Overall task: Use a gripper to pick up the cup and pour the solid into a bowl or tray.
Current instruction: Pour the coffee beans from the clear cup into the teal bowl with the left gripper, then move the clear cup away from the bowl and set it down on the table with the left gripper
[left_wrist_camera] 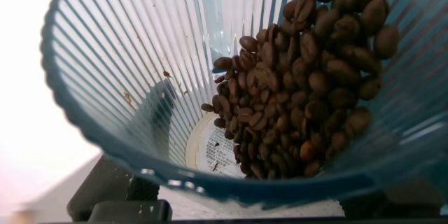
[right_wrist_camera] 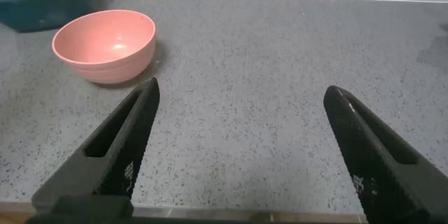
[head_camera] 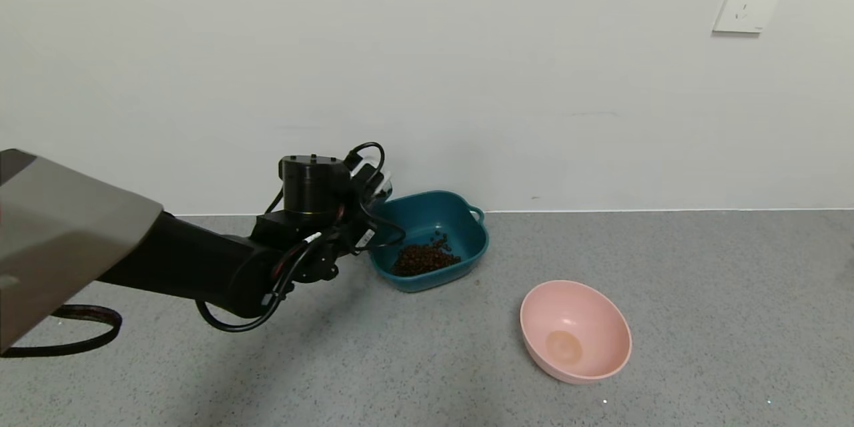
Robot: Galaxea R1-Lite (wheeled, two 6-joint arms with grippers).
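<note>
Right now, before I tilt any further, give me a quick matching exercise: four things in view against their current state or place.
Things:
1. translucent grey-blue ribbed plastic cup
2. dark teal square plastic basin
3. round pink bowl
4. right gripper

States:
A. empty, on the grey table top, apart from the basin
B. open, hovering over bare table top
C. holds a heap of brown beans, by the wall
D. tipped in the left gripper, beans still inside

Pairs: 1-D, 2-C, 3-A, 4-B
</note>
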